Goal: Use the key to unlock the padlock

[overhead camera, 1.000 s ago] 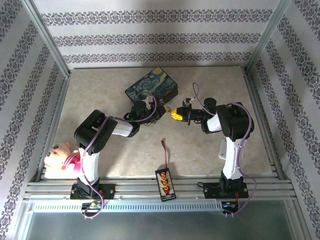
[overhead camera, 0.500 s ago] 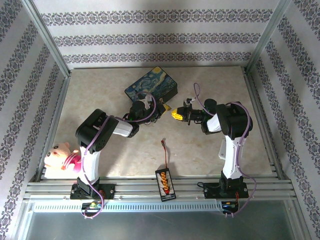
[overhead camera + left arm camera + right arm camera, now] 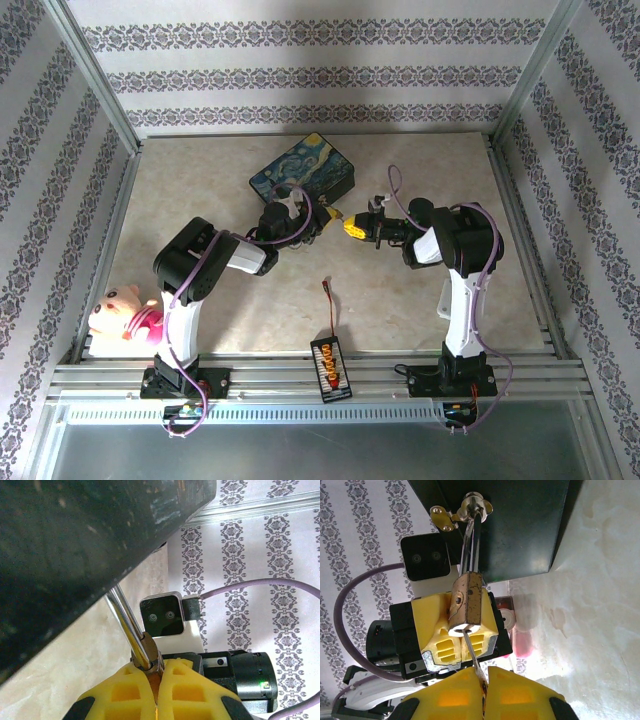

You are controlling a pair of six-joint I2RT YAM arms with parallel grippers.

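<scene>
The brass padlock (image 3: 467,600) hangs by its silver shackle (image 3: 471,540) from the latch of the painted box (image 3: 303,170). My left gripper (image 3: 157,672) is shut on the padlock body (image 3: 148,655), and its yellow fingers (image 3: 432,625) show behind the lock in the right wrist view. My right gripper (image 3: 484,677) is shut on the key, whose head is hidden between the pads. The thin key blade (image 3: 471,647) reaches up to the keyhole in the padlock's bottom face, its tip at the opening. In the top view the two grippers, left (image 3: 318,226) and right (image 3: 352,228), meet tip to tip just in front of the box.
A pink plush toy (image 3: 120,310) lies at the near left by the left arm's base. A red-tipped wire lead (image 3: 329,300) runs to a black board (image 3: 330,365) at the table's near edge. Metal frame rails border the table.
Both grippers have hardly moved. Their grips on the padlock and the key are unchanged.
</scene>
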